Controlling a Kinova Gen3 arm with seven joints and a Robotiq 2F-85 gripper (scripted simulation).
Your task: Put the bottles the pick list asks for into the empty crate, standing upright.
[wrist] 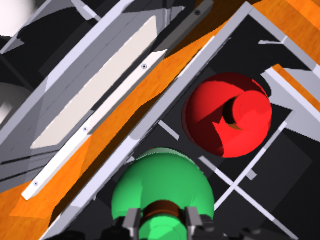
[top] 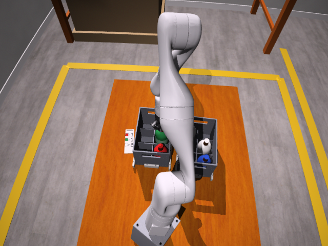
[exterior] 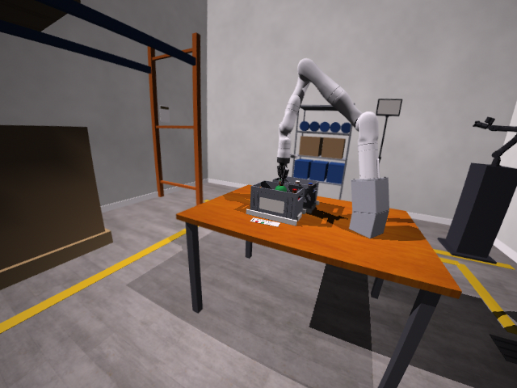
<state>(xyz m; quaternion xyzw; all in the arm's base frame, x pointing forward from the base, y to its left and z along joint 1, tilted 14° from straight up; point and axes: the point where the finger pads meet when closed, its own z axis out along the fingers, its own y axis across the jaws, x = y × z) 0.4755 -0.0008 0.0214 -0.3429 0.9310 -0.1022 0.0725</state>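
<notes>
The green bottle (top: 161, 135) (exterior: 280, 188) (wrist: 162, 182) is directly below your gripper (top: 159, 129) (exterior: 281, 182) (wrist: 162, 223), its long axis running close to upright and in line with the fingers. The two fingers are pinching it at the neck, just under the cap. It is inside the left crate (top: 150, 156) (exterior: 255, 199) (wrist: 135, 135), in the right-hand column, with the red bottle (top: 160, 148) (exterior: 294, 191) (wrist: 210, 130) in the next compartment on the near side. Your next move most likely turns on that straight drop: keep going down rather than sideways, then let go once the base is seated. You can't tell from here whether it touches the crate floor.

Your arm (top: 176, 111) (exterior: 340, 94) arches high from its base at the near end, with the forearm coming down steeply and the gripper pointing at the crate. Watch the dividers; leaning toward the red bottle could tip it or shift the crate. The pick list (top: 128, 148) (exterior: 265, 221) reads one red, one green and two white, so the whites seem to come next.
</notes>
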